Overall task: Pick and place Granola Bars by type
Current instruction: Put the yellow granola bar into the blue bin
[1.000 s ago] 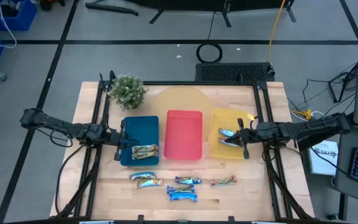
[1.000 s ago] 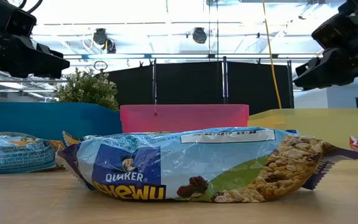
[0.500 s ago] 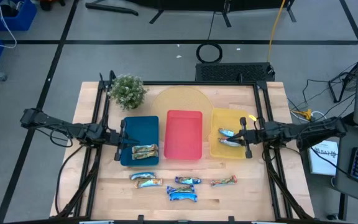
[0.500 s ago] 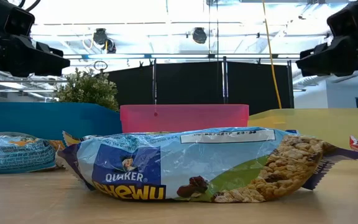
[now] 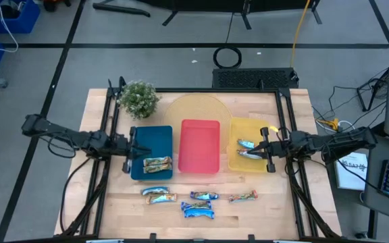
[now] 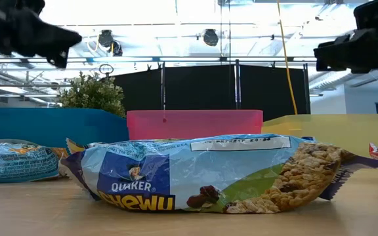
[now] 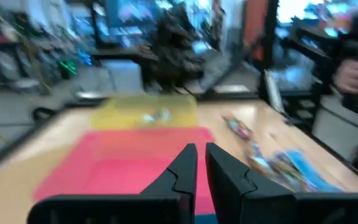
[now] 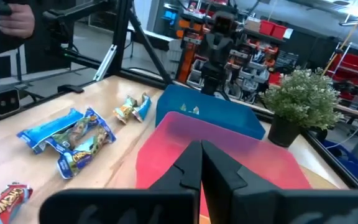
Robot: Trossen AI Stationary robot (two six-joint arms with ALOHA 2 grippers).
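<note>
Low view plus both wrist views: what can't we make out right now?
- Low view: the big blue Quaker Chewy bar fills the foreground, hiding some of the other loose bars; tray contents hidden behind tray walls.
- Left wrist view: motion blur, wrappers unreadable.
- Right wrist view: yellow plastic tray out of frame; red-and-silver bar cut by the edge.

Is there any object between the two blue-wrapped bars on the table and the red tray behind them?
Another blue-wrapped bar lies in the way. In the high view the two blue-wrapped bars lie on bare wood in front of the red tray, which looks empty. Both grippers, left gripper and right gripper, hover over the side trays.
</note>
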